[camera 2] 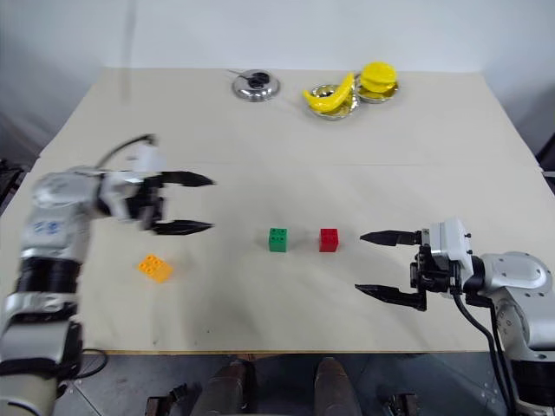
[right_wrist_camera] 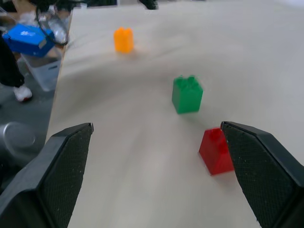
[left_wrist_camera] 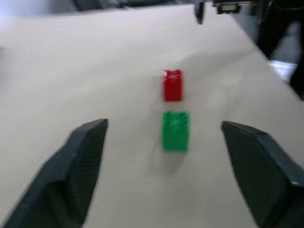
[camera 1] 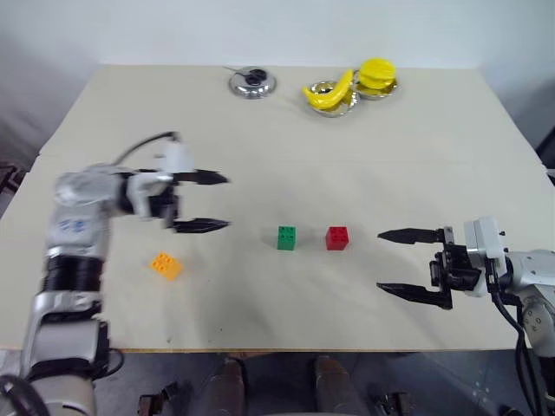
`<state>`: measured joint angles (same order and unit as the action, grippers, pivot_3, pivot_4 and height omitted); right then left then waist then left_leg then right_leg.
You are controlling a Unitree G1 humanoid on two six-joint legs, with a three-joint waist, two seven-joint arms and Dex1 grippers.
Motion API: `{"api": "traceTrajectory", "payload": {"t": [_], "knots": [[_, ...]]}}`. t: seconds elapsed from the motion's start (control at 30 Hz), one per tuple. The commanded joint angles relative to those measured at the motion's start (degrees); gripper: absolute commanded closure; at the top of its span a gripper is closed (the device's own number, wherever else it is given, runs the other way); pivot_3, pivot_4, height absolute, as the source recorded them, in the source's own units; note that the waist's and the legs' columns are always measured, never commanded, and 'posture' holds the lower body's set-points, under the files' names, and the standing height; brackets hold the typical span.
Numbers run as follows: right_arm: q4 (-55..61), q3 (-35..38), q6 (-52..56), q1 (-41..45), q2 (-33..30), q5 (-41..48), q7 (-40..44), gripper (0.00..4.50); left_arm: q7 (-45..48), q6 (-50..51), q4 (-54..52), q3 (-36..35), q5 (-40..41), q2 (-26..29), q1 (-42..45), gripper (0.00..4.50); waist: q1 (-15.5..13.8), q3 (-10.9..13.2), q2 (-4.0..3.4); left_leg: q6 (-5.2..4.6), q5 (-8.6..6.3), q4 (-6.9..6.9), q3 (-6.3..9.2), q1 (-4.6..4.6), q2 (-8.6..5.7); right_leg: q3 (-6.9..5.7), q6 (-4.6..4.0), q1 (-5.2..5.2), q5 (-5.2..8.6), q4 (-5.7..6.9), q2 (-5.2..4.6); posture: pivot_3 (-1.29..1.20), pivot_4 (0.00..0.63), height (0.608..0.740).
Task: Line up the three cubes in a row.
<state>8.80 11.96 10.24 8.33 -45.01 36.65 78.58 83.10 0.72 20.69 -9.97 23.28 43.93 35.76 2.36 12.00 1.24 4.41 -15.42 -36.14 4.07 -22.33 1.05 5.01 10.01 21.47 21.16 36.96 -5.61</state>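
Cubes carry no readable writing: green cube [camera 1: 286, 237] and red cube [camera 1: 337, 238] sit side by side at tabletop [camera 1: 277, 121] centre, orange-yellow cube [camera 1: 166, 265] lower left. Left end effector [camera 1: 215, 201] and right end effector [camera 1: 392, 260] both gape apart, empty.

A lab test setup: bare beige table [camera 1: 416, 165] against a plain white wall [camera 1: 260, 30], blue storage bin [right_wrist_camera: 29, 39] beside it

The 3 studded cubes, green [camera 1: 286, 237], red [camera 1: 337, 238] and orange-yellow [camera 1: 166, 265], look like smooth plastic on a matt beige table [camera 1: 286, 139], with shiny metal bowls [camera 1: 252, 83] behind and textured black fingers [right_wrist_camera: 57, 175].
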Motion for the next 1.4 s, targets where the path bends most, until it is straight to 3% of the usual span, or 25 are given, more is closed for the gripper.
{"api": "traceTrajectory", "payload": {"t": [0.03,0.17,0.3,0.37,0.5,0.63,0.8,0.97,1.17,1.27,1.4], "knots": [[-0.03,-1.01,-1.21,1.92,2.01,1.13,0.81,0.0,-3.56,0.4,0.75,-9.42,1.41,5.61,-9.27,0.01,0.12,0.0,0.0,0.0,0.0,0.03,0.03,0.0,0.02,-0.03,-0.05,0.01,0.02,0.03,0.01,0.0,0.15,0.74],[0.23,-2.4,-1.94,3.43,3.93,1.25,1.58,0.0,-9.88,0.18,-1.11,-18.12,2.68,6.97,-19.09,0.01,-0.56,0.02,0.03,-0.11,-0.07,0.01,0.06,-0.03,0.01,-0.04,-0.05,0.02,0.03,0.06,-0.03,0.0,0.15,0.74],[1.18,-6.19,-4.94,5.8,5.61,-0.26,4.71,0.0,-17.35,3.25,-11.24,-35.11,6.2,0.87,-42.94,0.01,-0.03,-0.01,0.07,-0.3,-0.27,0.02,-0.04,0.01,0.07,0.01,-0.05,0.0,0.01,0.02,-0.08,0.0,0.15,0.74],[0.65,-7.0,-5.29,6.26,5.23,-0.9,5.72,0.0,-18.6,3.64,-14.61,-37.74,7.21,-2.5,-50.51,0.01,-0.07,-0.01,0.09,-0.33,-0.36,0.04,-0.05,0.02,0.12,-0.04,-0.16,0.03,0.07,0.01,-0.06,0.0,0.15,0.74],[-0.88,-7.09,-5.51,7.34,5.26,-0.83,6.31,0.0,-20.6,4.27,-19.95,-38.64,8.82,-6.37,-57.54,0.01,-1.43,-0.03,0.25,-0.27,-0.35,-0.02,0.08,0.03,0.13,-0.2,-0.2,-0.05,0.09,0.02,-0.03,0.0,0.15,0.74],[-1.58,-6.81,-5.53,7.83,5.04,-0.14,7.25,0.0,-21.66,4.99,-23.74,-35.98,9.32,-7.76,-58.98,0.01,-2.3,-0.05,0.27,-0.26,-0.35,-0.03,0.09,0.23,0.12,-0.22,-0.24,-0.36,-0.02,-0.13,-0.04,0.0,0.15,0.74],[-2.09,-3.57,-6.3,4.94,3.24,1.37,9.47,0.0,-25.58,8.07,-29.99,-27.7,8.31,-9.18,-56.69,0.01,-2.11,-0.06,0.25,-0.26,-0.38,0.02,0.06,0.22,0.11,-0.2,-0.23,-0.34,-0.06,-0.23,-0.02,0.0,0.15,0.74],[-3.92,-1.42,-9.05,1.57,2.46,0.89,10.63,0.0,-30.99,9.65,-30.09,-20.51,6.46,-11.37,-51.33,0.01,-1.92,-0.07,0.26,-0.26,-0.38,0.0,0.05,0.21,0.12,-0.2,-0.22,-0.34,-0.06,-0.28,0.03,0.0,0.15,0.74],[0.77,-0.57,-8.1,-2.01,5.5,2.68,4.77,0.0,-36.34,7.64,-26.14,-12.4,1.18,-14.82,-45.19,0.01,-1.19,-0.12,0.17,-0.26,-0.38,-0.01,0.0,0.22,0.15,-0.16,-0.21,-0.29,-0.06,-0.22,0.08,0.0,0.15,0.74],[1.03,-0.24,-10.88,-3.92,7.92,3.2,5.35,0.0,-36.69,5.2,-24.36,-11.12,0.47,-15.57,-43.57,0.59,-1.07,-0.13,0.17,-0.25,-0.38,0.0,0.0,0.21,0.15,-0.16,-0.21,-0.28,-0.06,-0.2,0.07,0.0,0.15,0.74],[0.45,-0.21,-11.53,-5.17,8.65,2.62,4.94,0.0,-36.81,4.03,-23.36,-9.62,-0.35,-15.29,-42.71,1.85,-1.02,-0.14,0.15,-0.25,-0.37,-0.02,0.0,0.22,0.14,-0.15,-0.21,-0.32,-0.07,-0.2,0.06,0.0,0.15,0.74]]}}
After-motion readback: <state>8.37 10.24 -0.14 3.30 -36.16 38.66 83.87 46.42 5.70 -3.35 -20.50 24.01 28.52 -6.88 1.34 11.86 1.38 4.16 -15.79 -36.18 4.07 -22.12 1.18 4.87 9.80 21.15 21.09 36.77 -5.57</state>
